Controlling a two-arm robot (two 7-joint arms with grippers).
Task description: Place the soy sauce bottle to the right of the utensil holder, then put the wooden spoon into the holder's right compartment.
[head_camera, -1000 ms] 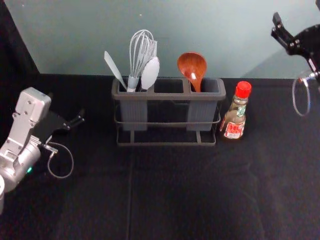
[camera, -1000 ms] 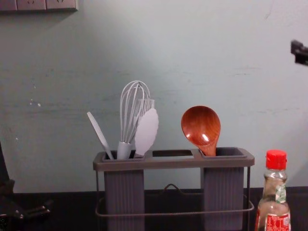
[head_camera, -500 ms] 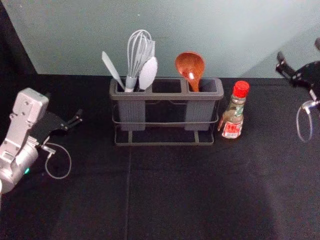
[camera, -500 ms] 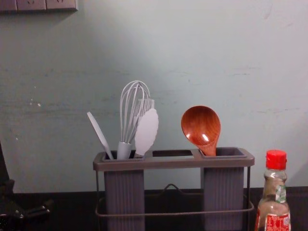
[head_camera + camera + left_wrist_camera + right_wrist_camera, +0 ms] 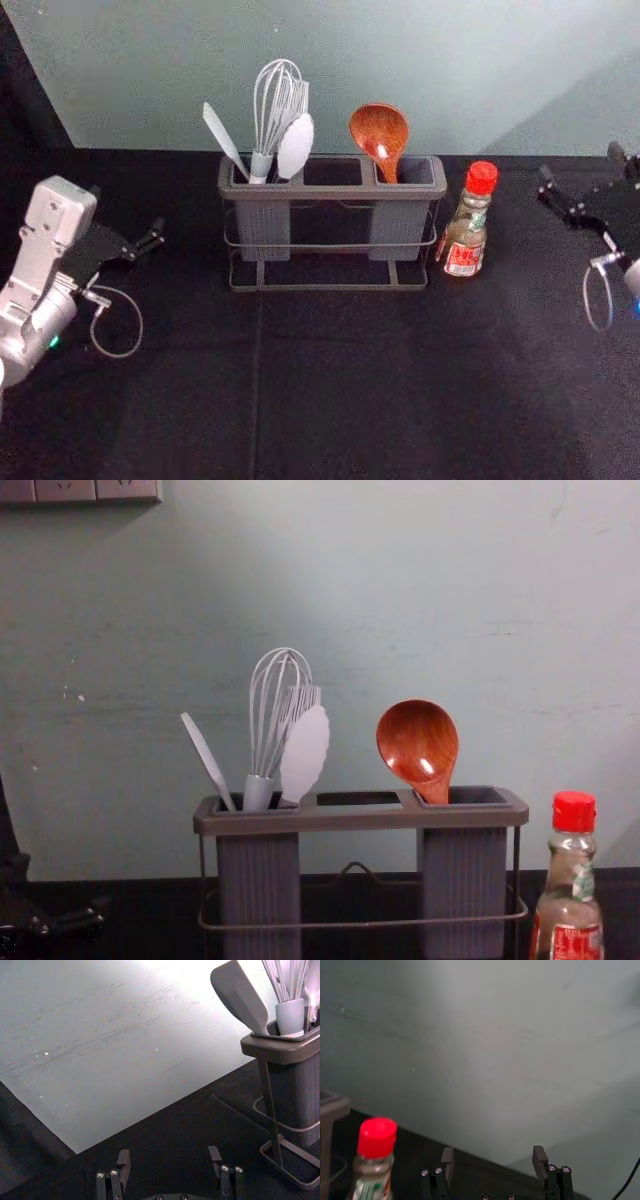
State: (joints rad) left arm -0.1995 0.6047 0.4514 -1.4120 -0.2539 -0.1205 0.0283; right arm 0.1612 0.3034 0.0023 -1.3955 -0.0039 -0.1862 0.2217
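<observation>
The soy sauce bottle with its red cap stands upright just right of the grey utensil holder, a small gap between them. Bowl up, the wooden spoon leans in the holder's right compartment. My right gripper is open at the right edge, to the right of the bottle; in the right wrist view the gripper has nothing between its fingers, with the bottle off to one side. My left gripper is parked left of the holder; in the left wrist view the gripper is open and empty.
A whisk, a white spatula and another white utensil stand in the holder's left compartment. The wall rises close behind the holder. Black cloth covers the table.
My right gripper has come down at the right side of the head view, toward the table. The head view has shifted slightly. The bottle, spoon and left gripper stay put.
</observation>
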